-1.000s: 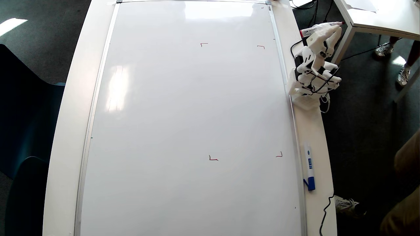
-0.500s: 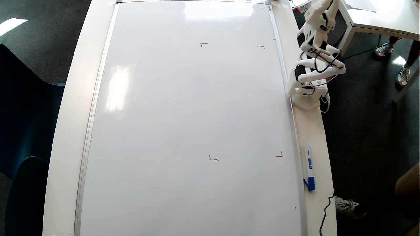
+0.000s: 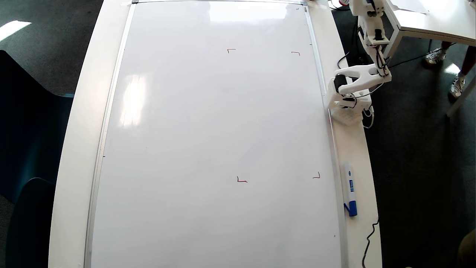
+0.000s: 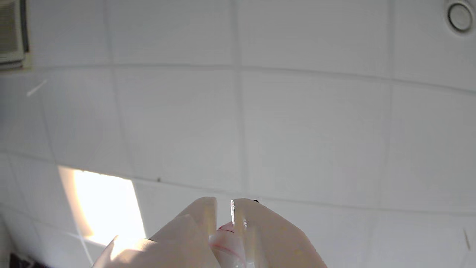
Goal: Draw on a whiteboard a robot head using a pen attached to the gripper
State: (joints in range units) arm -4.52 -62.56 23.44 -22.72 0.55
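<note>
The whiteboard [image 3: 215, 123] fills the overhead view, bare except for four small red corner marks such as one at the upper middle [image 3: 231, 50]. No robot head shows on it. The white arm [image 3: 372, 33] stretches from its base beside the board's right edge to the top of the view, well off the board. There the gripper is cut off, and only the pen's red end [image 3: 344, 3] peeks in. In the wrist view the gripper [image 4: 223, 203] points up at a tiled ceiling. Its fingers are shut on the pen [image 4: 227, 240], white with red marks.
A white marker with a blue cap [image 3: 350, 190] lies on the table strip right of the board. The arm's base [image 3: 347, 109] stands on that strip. A second white table [image 3: 427, 20] is at top right, a black cable [image 3: 368, 242] at bottom right, and a dark chair [image 3: 22, 156] on the left.
The arm has unfolded from its tucked pose and reached toward the top of the overhead view, carrying gripper and pen past the edge. The person at lower right has moved mostly out.
</note>
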